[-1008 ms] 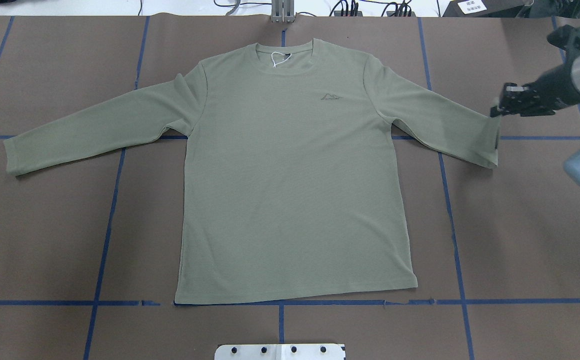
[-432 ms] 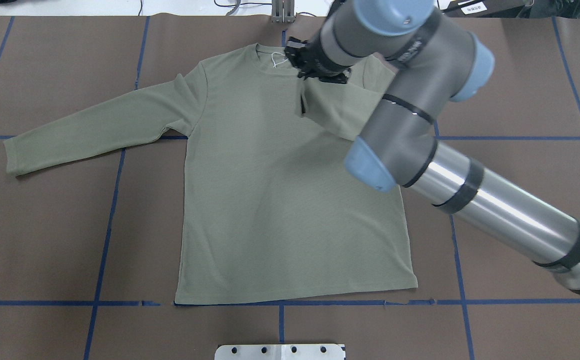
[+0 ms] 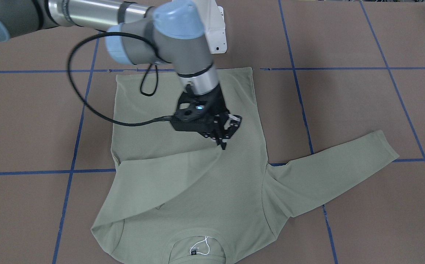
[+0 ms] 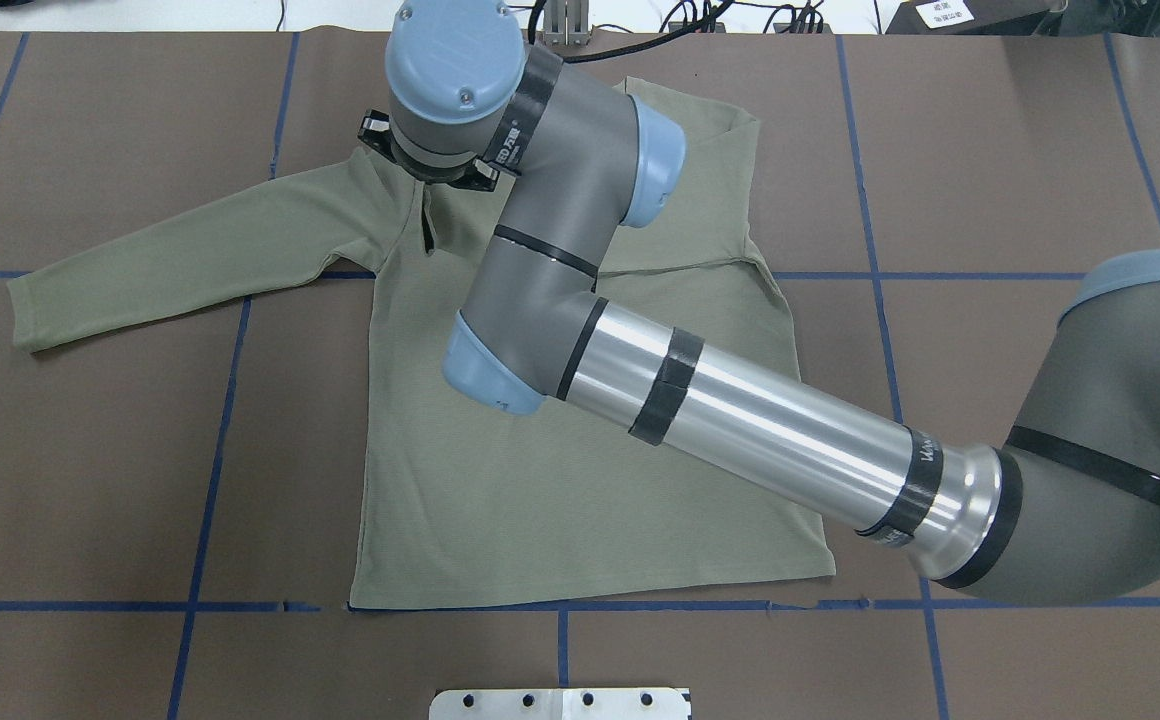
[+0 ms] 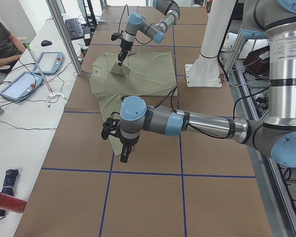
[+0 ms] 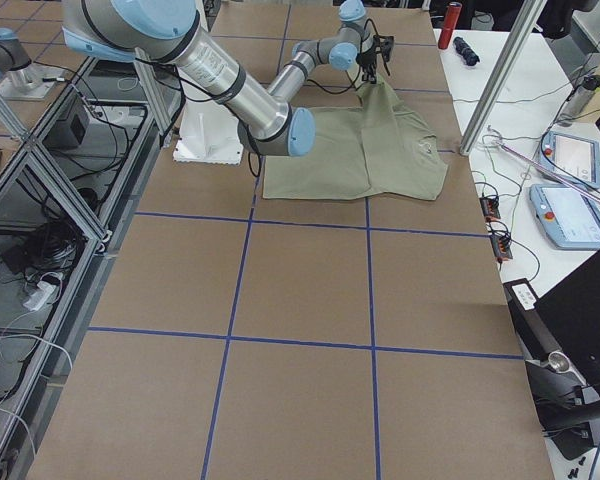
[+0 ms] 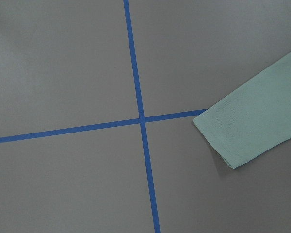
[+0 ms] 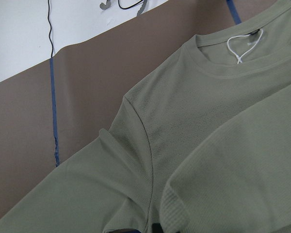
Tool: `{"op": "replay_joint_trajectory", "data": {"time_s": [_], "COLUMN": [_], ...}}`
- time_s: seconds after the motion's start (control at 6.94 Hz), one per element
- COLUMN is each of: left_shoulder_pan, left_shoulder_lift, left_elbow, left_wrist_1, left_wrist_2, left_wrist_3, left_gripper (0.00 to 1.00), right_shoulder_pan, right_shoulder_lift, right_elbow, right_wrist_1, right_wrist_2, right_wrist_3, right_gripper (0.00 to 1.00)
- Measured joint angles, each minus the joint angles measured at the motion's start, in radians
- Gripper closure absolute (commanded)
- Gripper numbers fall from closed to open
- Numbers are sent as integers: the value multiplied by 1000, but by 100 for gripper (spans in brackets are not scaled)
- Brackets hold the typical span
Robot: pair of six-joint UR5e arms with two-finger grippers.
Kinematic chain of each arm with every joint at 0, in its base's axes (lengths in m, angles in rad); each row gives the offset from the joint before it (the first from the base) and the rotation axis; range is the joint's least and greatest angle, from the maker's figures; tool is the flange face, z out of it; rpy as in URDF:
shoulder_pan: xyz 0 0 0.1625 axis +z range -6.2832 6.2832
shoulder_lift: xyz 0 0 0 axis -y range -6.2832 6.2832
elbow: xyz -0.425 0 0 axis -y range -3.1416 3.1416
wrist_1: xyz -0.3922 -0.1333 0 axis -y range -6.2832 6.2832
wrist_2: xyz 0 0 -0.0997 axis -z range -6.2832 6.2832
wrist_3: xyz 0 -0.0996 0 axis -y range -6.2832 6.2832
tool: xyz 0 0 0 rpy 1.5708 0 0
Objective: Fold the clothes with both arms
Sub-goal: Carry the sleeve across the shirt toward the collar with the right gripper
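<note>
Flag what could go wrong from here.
1. The right gripper pinches only the tip of the carried sleeve, lifted off the shirt; a slip could drop it crooked.
2. The shoulder is rolled over toward the pull, so more travel may skew the body.
3. The right arm spans the shirt; the left gripper, near the flat sleeve, might collide if it folds now.

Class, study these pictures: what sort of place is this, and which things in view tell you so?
Most likely a robotics lab: a left arm and a right arm reach over a table bearing a shirt and a blue tape grid, beside a bench holding control tablets and a keyboard.
</note>
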Motion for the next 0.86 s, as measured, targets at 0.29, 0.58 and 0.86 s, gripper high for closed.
{"op": "replay_joint_trajectory", "data": {"time_s": [0.29, 0.58, 0.86], "left_shoulder_pan": [0, 0, 2], "left_shoulder_lift": [0, 0, -1], "left_elbow": [1, 1, 0], "left_wrist_1": [0, -1, -13], "left_wrist_2": [-1, -3, -9], "left_wrist_3": [0, 0, 3], "left_gripper": [0, 0, 0], "right_shoulder_pan": [-13, -32, -48], "right_shoulder_lift": [21, 79, 118], "right_elbow": [-105, -200, -244], "right_wrist_1": [99, 117, 123], "right_wrist_2": [-19, -57, -76], "right_wrist_3": [-1, -2, 1], "right_gripper": [51, 26, 1]}}
